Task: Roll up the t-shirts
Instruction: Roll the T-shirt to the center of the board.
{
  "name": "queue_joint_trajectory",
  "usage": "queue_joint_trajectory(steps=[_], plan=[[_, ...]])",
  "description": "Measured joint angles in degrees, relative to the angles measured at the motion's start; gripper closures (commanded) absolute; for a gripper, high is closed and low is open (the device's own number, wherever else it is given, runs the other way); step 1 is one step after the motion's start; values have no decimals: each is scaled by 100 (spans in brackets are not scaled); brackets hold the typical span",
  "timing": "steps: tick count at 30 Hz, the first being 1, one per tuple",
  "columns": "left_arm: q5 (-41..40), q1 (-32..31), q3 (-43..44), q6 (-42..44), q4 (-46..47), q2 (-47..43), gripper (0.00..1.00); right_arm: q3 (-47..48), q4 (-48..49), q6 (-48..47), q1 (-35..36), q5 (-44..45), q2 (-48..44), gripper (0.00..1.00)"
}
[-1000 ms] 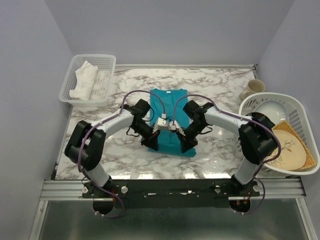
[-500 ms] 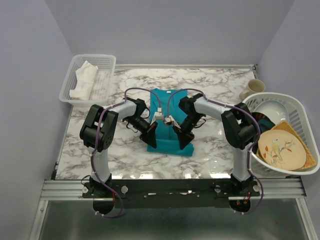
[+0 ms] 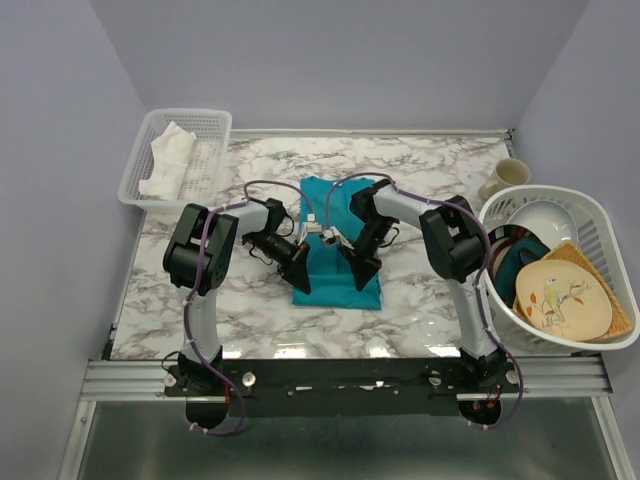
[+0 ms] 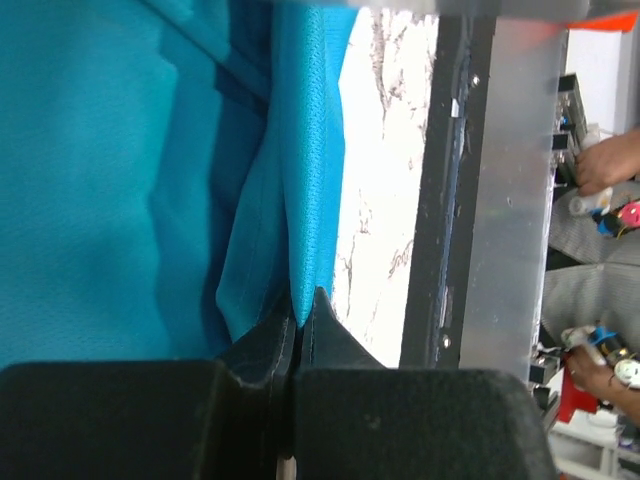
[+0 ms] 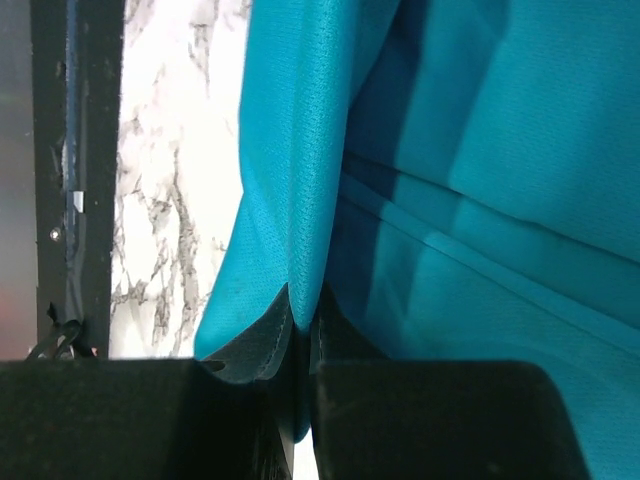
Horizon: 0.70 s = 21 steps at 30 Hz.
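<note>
The teal-blue t-shirt [image 3: 338,288] lies folded into a narrow strip at the middle of the marble table. My left gripper [image 3: 301,281] is shut on a fold of fabric at the shirt's near left edge. The left wrist view shows the pinched t-shirt [image 4: 120,150] running into that gripper [image 4: 303,305]. My right gripper [image 3: 363,277] is shut on the near right edge in the same way. In the right wrist view the t-shirt [image 5: 480,150] hangs as a raised fold from that gripper [image 5: 303,300]. Both arms hide part of the shirt's middle.
A white basket [image 3: 140,165] holding a white cloth [image 3: 168,158] stands at the back left. At the right are a mug [image 3: 508,175] and a white dish basket [image 3: 600,215] with plates and a bowl. A metal rail [image 3: 340,375] runs along the near table edge.
Both arms have folded in toward the shirt, elbows swinging toward the back. The two grippers have shifted slightly inward and backward, still pinching the shirt's near edge.
</note>
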Motion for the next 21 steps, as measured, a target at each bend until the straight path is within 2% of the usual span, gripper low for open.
queue_joint_trajectory(steps=[9, 13, 15, 21], plan=[[-614, 151, -304, -1370, 1064, -96, 57, 726, -411, 481, 0, 142, 614, 91], [-1180, 236, -573, -1823, 1276, -680, 52, 813, -328, 625, 46, 162, 614, 91], [-1707, 396, -645, -1843, 1290, -988, 50, 922, -310, 704, 79, 214, 627, 91], [-2599, 1014, -933, -1602, 1209, -1952, 43, 994, -295, 962, 81, 345, 649, 90]])
